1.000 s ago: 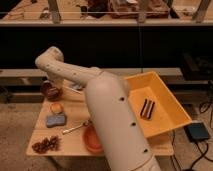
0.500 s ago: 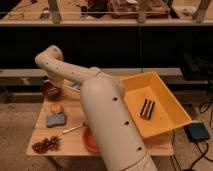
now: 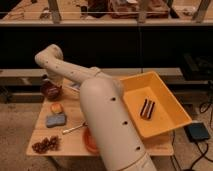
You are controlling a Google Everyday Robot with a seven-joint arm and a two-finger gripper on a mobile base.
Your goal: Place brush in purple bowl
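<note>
The purple bowl stands at the far left corner of the small wooden table. My arm reaches from the front, bends at a pale elbow high on the left, and comes down over that bowl. The gripper hangs just above the bowl's rim, dark and mostly hidden by the wrist. The brush does not show; it is hidden or out of view.
A shiny spoon lies mid-table, beside an orange bowl half hidden by my arm. A blue sponge, a small orange item and a brown cluster sit on the left. A yellow tray holding a brown bar is to the right.
The thick arm link has shifted a little left and the elbow has risen slightly. The gripper stays over the purple bowl. Objects on the table have not moved.
</note>
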